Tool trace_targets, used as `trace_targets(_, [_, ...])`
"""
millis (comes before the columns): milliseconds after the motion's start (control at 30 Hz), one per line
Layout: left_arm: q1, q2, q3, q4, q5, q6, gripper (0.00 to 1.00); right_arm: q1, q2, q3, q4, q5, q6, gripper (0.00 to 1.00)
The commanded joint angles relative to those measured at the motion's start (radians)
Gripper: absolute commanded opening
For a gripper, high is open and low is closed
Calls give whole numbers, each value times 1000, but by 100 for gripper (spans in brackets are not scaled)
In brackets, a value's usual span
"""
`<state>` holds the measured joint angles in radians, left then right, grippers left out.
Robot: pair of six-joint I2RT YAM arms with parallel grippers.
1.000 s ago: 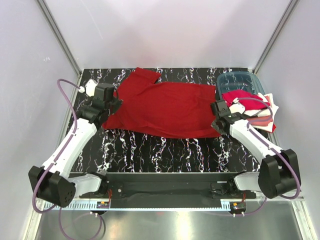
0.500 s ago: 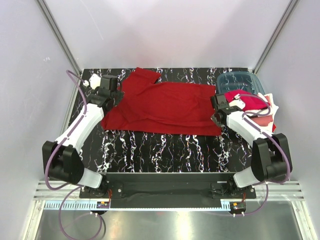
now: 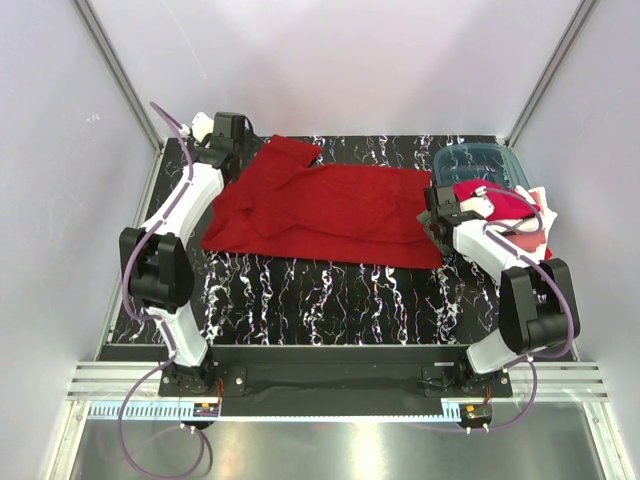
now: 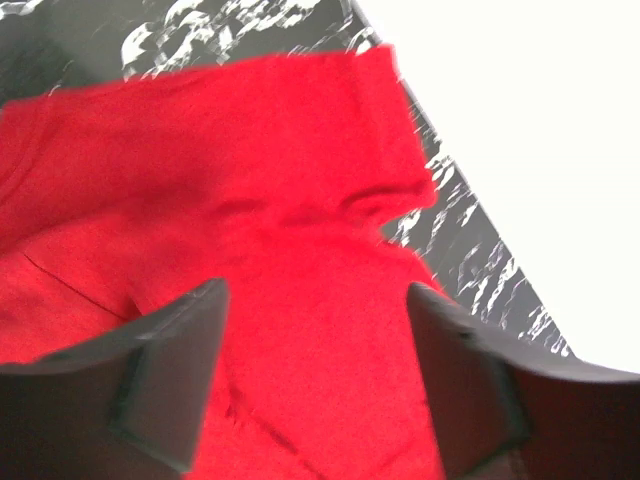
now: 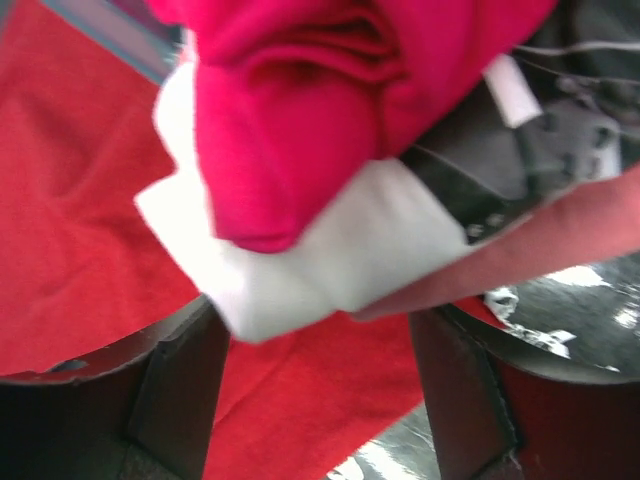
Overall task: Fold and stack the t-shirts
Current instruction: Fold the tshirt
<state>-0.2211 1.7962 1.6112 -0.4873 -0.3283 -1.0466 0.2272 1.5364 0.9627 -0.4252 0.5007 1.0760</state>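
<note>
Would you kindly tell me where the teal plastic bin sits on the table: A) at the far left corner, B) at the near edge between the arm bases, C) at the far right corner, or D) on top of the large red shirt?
C: in the overhead view the teal bin stands at the far right corner of the table, just behind the pile of pink, red and white shirts.
</note>
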Motion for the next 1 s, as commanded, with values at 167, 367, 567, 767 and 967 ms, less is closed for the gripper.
trace_targets(167, [5, -165, -107, 7, -63, 43, 83, 17, -119, -48, 135, -28, -103, 67])
trace_targets(367, [-1, -314, -292, -79, -11, -9, 77, 144, -151, -47, 36, 38, -148, 58])
trace_targets(567, [0, -494, -603, -25, 5, -38, 71, 225, -165, -156, 46, 88, -152, 58])
trace_targets(767, [5, -549, -734, -14, -78, -1, 71, 225, -173, -229, 52, 62, -108, 60])
trace_targets(967, [48, -549, -818, 89, -55, 37, 71, 221, -92, -263, 106, 12, -33, 64])
